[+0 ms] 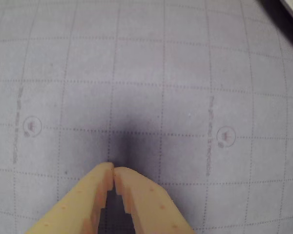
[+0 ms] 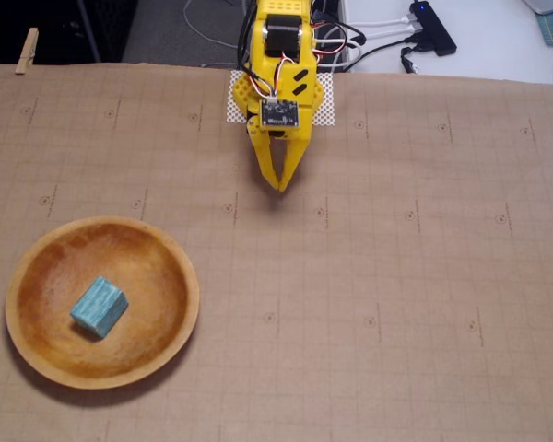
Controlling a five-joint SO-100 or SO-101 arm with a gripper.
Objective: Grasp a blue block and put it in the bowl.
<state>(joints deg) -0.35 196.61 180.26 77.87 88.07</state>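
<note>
In the fixed view the blue block (image 2: 99,308) lies inside the wooden bowl (image 2: 37,267) at the lower left, near its middle. My yellow gripper (image 2: 280,185) hangs near the top centre, far from the bowl, pointing down at the paper. Its two fingers meet at the tips with nothing between them. The wrist view shows the same gripper (image 1: 113,169) shut, tips touching, over bare gridded paper with a dark shadow beneath. The bowl's rim, but not the block, appears in the top right corner of the wrist view.
Brown gridded paper (image 2: 396,276) covers the table, held by wooden clothespins (image 2: 26,50) at the back corners. A white mesh pad (image 2: 324,109) lies under the arm's base. Cables and a black hub (image 2: 433,28) sit behind the paper's far edge.
</note>
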